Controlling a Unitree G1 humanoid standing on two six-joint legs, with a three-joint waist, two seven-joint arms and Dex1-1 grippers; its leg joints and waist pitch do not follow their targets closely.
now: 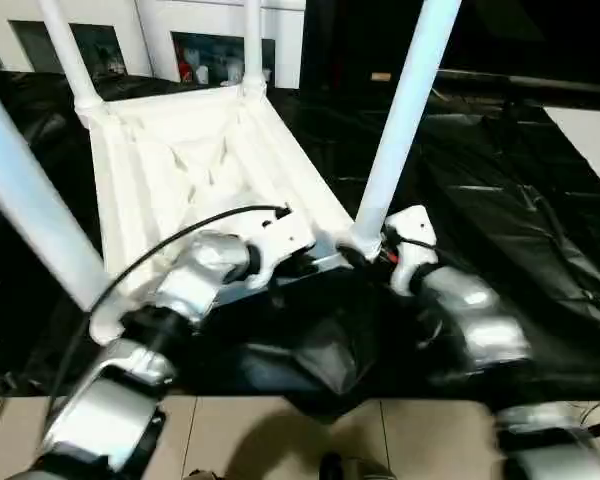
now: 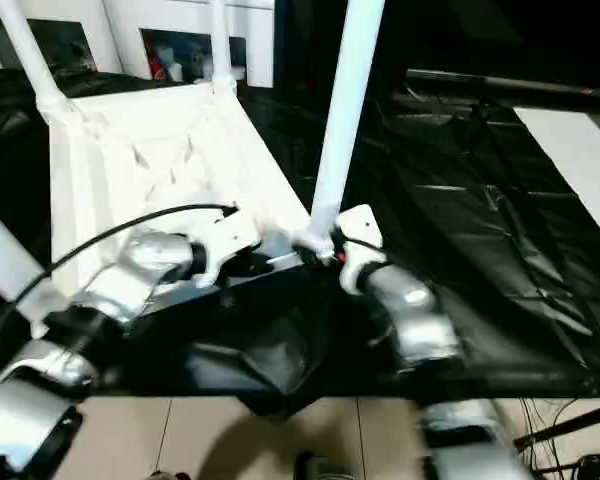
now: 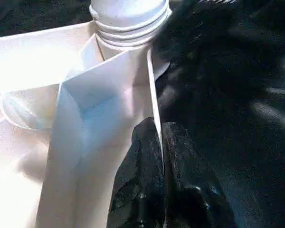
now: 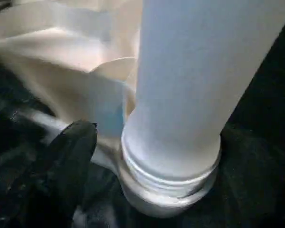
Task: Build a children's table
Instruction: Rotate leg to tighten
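Table top (image 1: 195, 165), white and ribbed, lies upside down on a black sheet (image 1: 510, 200) in the left eye view. Four white legs stand up from its corners. The near right leg (image 1: 405, 110) stands in the corner socket (image 1: 363, 240) closest to the robot's right arm. The left gripper (image 1: 305, 262) sits at the near edge of the top, just beside that socket. The right gripper (image 1: 385, 255) is on the other side of the same socket, touching or almost touching it.

In the right eye view the same leg (image 2: 342, 110) rises from the same corner, with the two grippers on either side of it.

In the left wrist view the two black fingers (image 3: 180, 161) are pinched onto the thin white edge wall (image 3: 154, 109) of the top, one finger on each side. The ringed foot of the leg (image 3: 128, 21) is just past them.

In the right wrist view one black finger (image 4: 69, 156) is beside the socket (image 4: 166, 190), near the thick leg (image 4: 194, 80). This gripper is loose, not gripping anything.
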